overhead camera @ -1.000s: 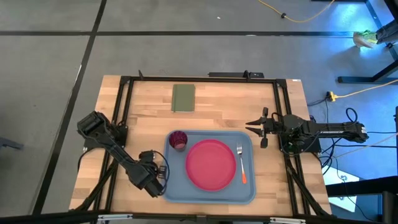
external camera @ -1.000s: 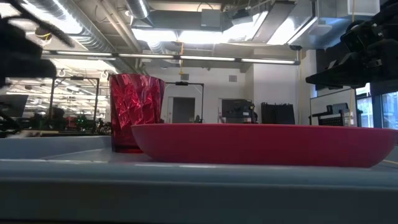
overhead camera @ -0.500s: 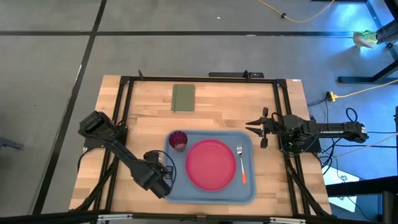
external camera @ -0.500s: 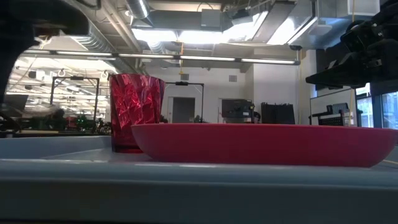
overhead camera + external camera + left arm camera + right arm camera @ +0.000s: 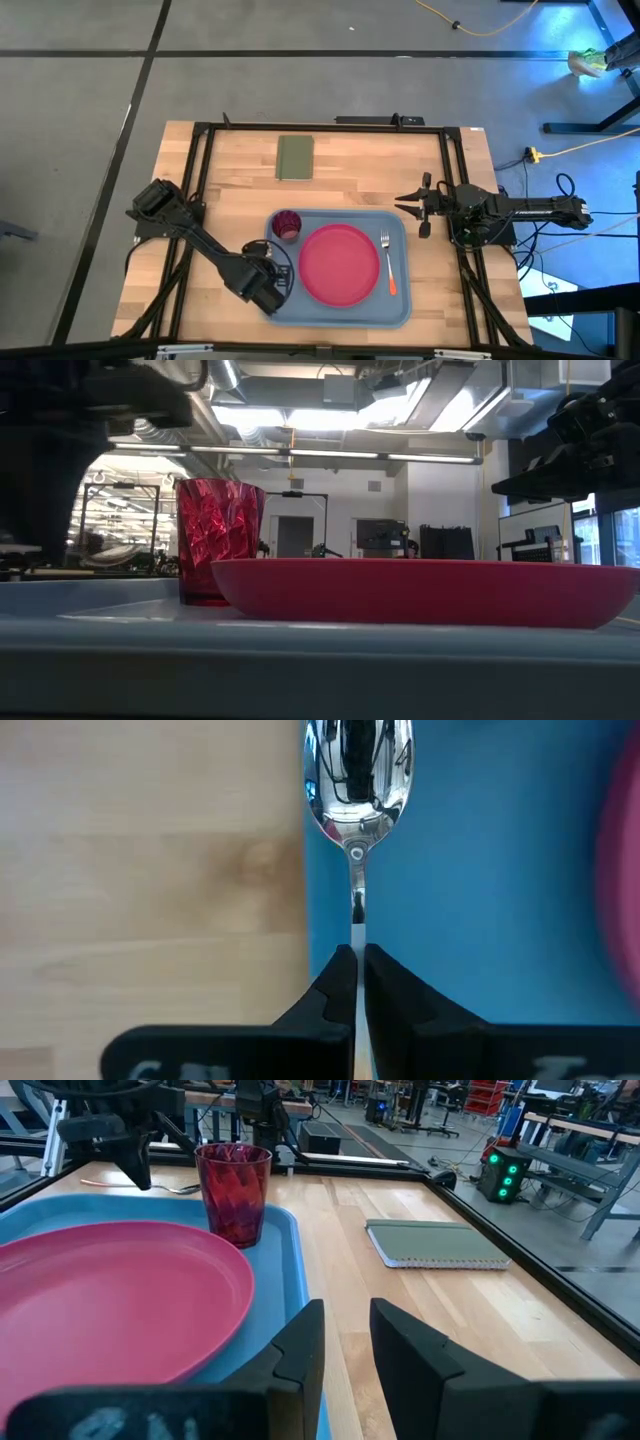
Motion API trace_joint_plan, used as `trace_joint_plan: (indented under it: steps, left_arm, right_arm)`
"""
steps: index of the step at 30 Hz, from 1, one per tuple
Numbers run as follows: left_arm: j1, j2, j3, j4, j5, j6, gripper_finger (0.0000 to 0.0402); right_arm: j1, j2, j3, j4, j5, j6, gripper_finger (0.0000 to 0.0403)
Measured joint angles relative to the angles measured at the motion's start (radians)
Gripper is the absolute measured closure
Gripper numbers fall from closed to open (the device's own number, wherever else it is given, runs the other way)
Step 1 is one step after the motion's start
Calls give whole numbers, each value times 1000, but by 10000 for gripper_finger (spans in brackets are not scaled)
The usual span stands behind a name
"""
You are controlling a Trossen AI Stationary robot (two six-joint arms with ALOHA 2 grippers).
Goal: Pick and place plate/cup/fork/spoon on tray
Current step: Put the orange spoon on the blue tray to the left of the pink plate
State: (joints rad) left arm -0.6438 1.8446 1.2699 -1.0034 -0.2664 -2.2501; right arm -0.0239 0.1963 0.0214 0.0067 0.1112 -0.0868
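My left gripper (image 5: 270, 285) is shut on the spoon (image 5: 357, 780) over the left side of the light-blue tray (image 5: 400, 308). The spoon's silver bowl is just inside the tray's left rim (image 5: 312, 920), and the orange end of its handle is hidden. The pink-red plate (image 5: 340, 263) lies in the middle of the tray. The dark red cup (image 5: 287, 224) stands upright at the tray's far left corner. The fork (image 5: 388, 262) lies on the tray right of the plate. My right gripper (image 5: 418, 205) waits open beyond the tray's far right corner. My left gripper pinches the spoon's whitish handle, just behind the silver neck, between its two fingers (image 5: 335, 985). The fingers come from above. The spoon lies level with its bowl face up and sticking out past the fingertips. It is held clear of the tray.
An olive-green pad (image 5: 294, 157) lies on the wood near the table's far edge. A black frame (image 5: 320, 125) runs around the table top. Bare wood shows between the pad and the tray.
My left gripper has carried the spoon toward the table's right edge, from beside the tray's left rim to over the tray's left side. It has stayed shut on the spoon.
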Motion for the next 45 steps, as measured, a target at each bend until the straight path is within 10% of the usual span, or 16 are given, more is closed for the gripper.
trace_joint_plan:
  steps: [18,45]
  left_arm:
    - [51,183,263,-86,4,87,401]
    - [28,270,270,-53,5,29,401]
  right_arm:
    - [0,0,0,0,0,0,313]
    - [0,0,0,0,0,0,313]
